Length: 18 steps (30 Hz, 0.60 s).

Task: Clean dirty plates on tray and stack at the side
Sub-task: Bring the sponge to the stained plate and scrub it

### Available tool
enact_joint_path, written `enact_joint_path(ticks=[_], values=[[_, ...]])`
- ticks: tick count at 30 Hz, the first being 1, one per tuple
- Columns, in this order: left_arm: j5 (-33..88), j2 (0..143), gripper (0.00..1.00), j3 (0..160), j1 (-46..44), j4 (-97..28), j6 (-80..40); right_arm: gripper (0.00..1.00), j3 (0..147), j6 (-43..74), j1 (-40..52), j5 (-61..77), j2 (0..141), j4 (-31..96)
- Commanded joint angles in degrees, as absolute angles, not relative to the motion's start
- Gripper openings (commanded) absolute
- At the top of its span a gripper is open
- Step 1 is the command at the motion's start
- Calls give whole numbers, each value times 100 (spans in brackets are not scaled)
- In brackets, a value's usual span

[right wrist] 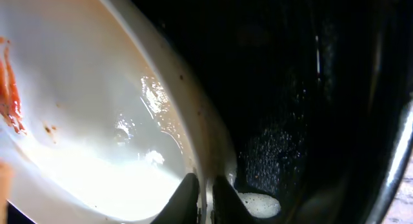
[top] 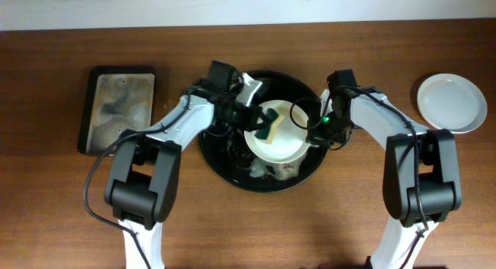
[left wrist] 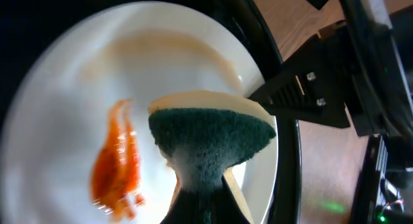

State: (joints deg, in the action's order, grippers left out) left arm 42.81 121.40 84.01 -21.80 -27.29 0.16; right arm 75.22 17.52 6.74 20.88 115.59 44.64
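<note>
A dirty white plate with a red sauce smear sits tilted in the round black tray. My left gripper is shut on a yellow-and-green sponge pressed against the plate's face, just right of the smear. My right gripper is shut on the plate's right rim, holding it over the tray. A clean white plate lies on the table at the far right.
A dark rectangular tray with grey residue lies at the left. Soap foam sits in the black tray under the plate. The wooden table surrounds everything.
</note>
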Motion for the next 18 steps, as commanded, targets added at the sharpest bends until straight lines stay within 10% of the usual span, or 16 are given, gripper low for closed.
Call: enact_joint_path(ticks=[1, 18], values=[[3422, 12193, 0, 8416, -2565, -2696, -860, 9, 7555, 1850, 679, 2036, 11754, 4429], [1431, 12925, 0, 8416, -2919, -2768, -2171, 4, 7555, 1848, 679, 2034, 11754, 4440]])
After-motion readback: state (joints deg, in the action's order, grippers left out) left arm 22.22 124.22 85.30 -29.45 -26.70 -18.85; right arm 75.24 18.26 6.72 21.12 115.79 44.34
